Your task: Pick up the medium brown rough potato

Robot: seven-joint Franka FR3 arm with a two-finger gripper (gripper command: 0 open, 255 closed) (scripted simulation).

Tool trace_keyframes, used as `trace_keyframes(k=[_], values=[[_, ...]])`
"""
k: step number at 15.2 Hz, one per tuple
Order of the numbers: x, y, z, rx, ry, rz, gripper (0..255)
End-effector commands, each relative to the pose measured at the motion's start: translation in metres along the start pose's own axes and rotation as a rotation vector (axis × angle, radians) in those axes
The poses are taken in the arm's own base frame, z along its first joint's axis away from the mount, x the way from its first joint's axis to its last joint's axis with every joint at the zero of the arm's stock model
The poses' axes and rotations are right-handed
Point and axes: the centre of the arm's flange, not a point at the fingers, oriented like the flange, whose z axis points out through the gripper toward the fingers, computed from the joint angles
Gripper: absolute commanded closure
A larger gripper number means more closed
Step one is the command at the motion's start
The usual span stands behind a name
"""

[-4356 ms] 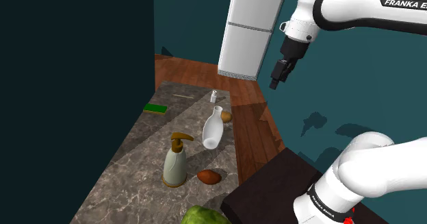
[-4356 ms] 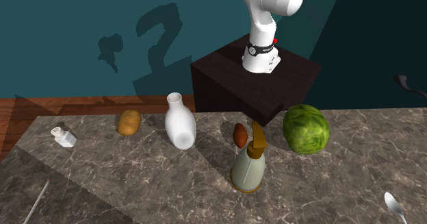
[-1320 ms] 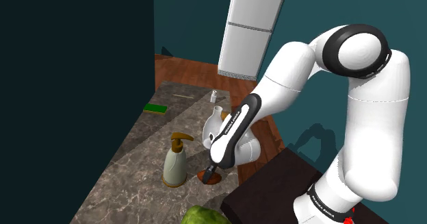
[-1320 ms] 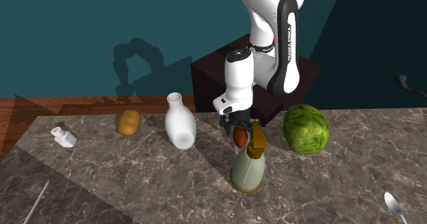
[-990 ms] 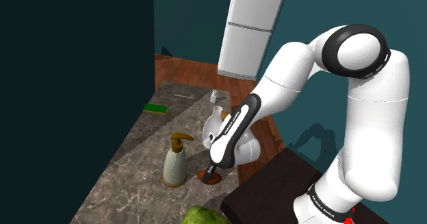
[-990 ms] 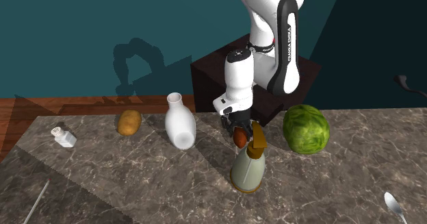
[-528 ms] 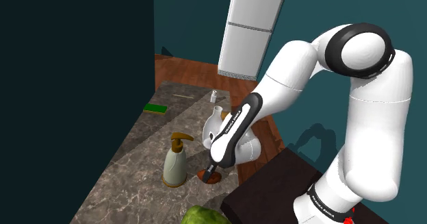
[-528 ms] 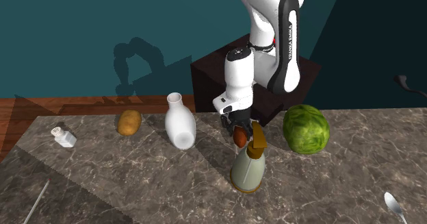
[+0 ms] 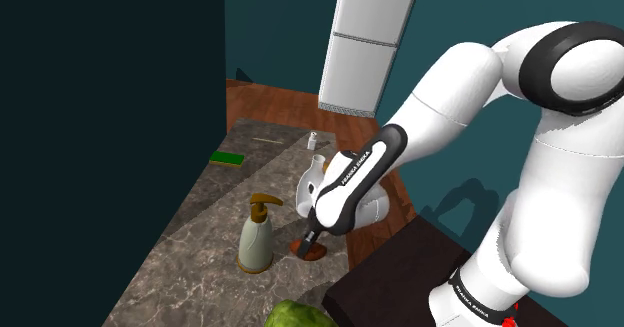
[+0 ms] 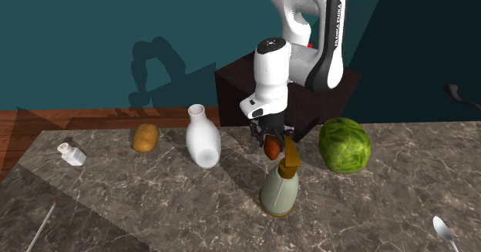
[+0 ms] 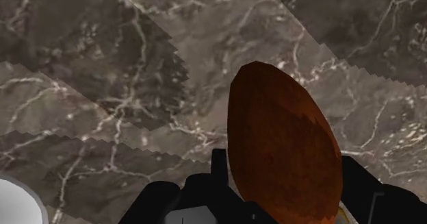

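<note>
Around me the walls (image 10: 77,27) are teal. A white fridge (image 9: 365,45) stands against them; reddish wooden floor (image 9: 285,103) runs from its foot to the dark veined counter (image 9: 190,245), marble perhaps, with shadows lying across it.

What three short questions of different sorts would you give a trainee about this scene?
1. True or false: the tool is shut on the reddish-brown potato.
2. Choose one: in the second exterior view, what stands between the tan potato and the held one? A) the white vase B) a fridge C) a spoon
3. Fill the gap: the round green thing on the counter is a ____.

Key: 1 true; 2 A; 3 cabbage.
</note>
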Motion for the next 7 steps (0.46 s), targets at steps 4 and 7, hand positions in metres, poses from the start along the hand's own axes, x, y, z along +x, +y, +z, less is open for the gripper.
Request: trace_keyframes(k=[4, 7], values=[[0.003, -0.004, -0.027, 0.0, -0.001, 0.0, 255], [0.004, -0.005, -0.033, 0.0, -0.001, 0.0, 255]])
